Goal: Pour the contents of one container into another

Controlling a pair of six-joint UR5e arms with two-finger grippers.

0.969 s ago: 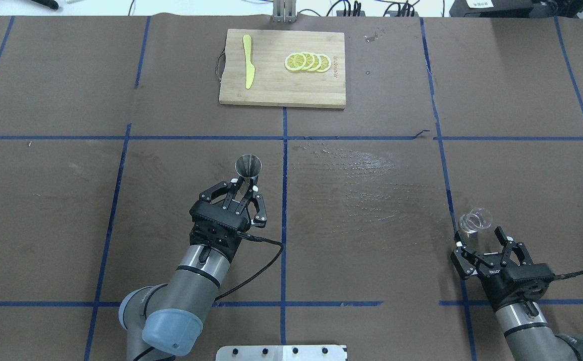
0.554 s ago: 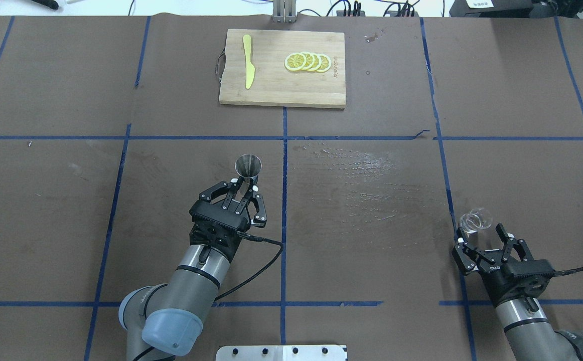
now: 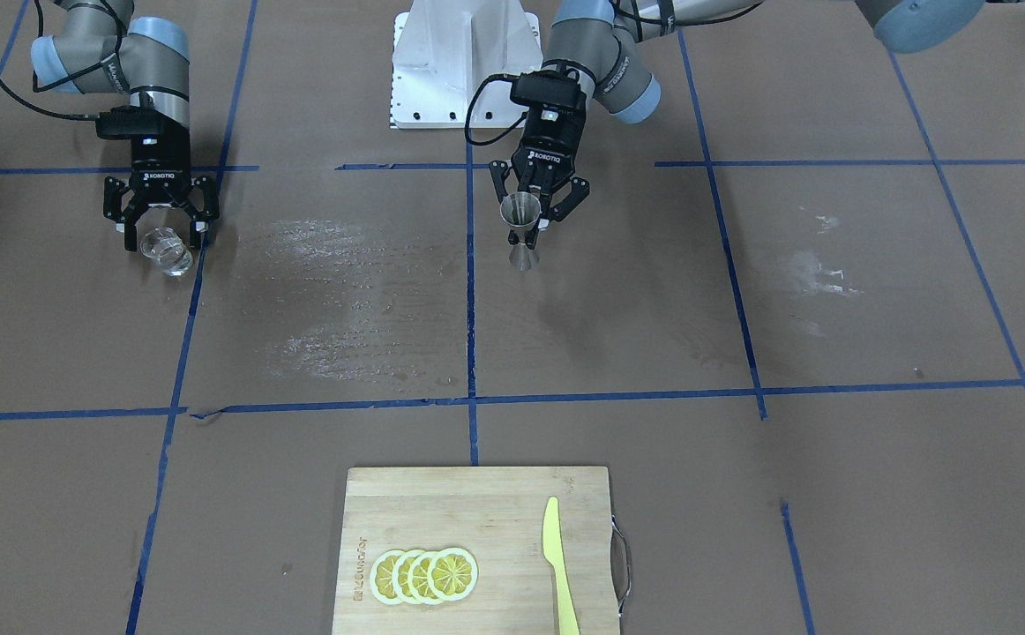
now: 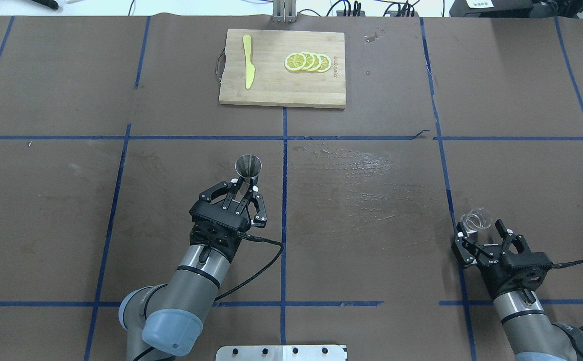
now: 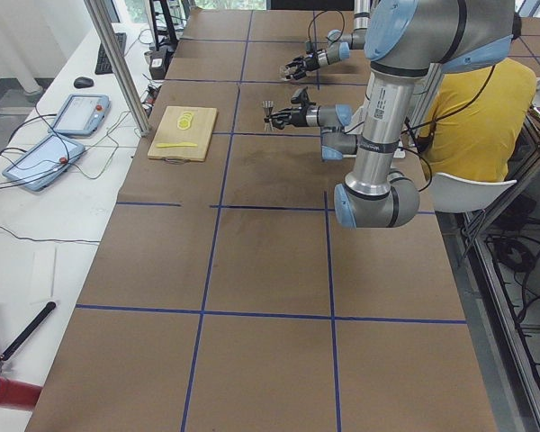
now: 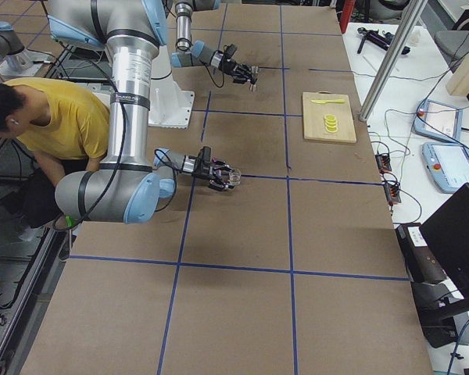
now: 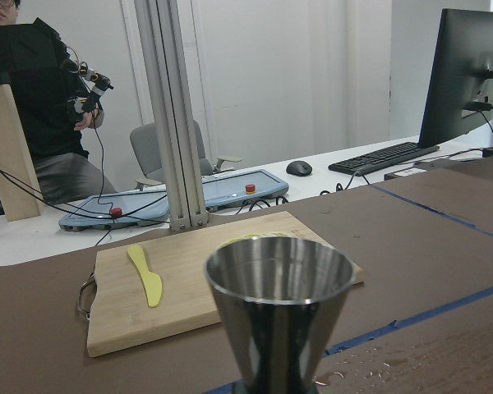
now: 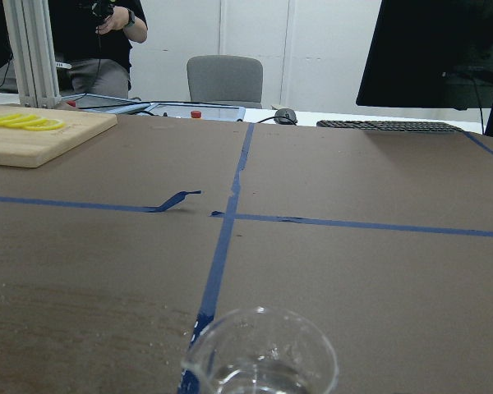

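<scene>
Likely fragile, slippery glass cup, best gripped mid-wall by right gripper's spread fingers; left gripper clamped on jigger.

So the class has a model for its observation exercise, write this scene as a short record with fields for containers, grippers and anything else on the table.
metal jigger: upright, mouth up
glass cup: upright at the robot's right, seemingly holding clear liquid
left gripper: fingers closed on the metal jigger's waist
right gripper: open, fingers either side of the glass cup
pour: not yet begun
cutting board: far side, carrying lemon slices and a yellow knife
</scene>
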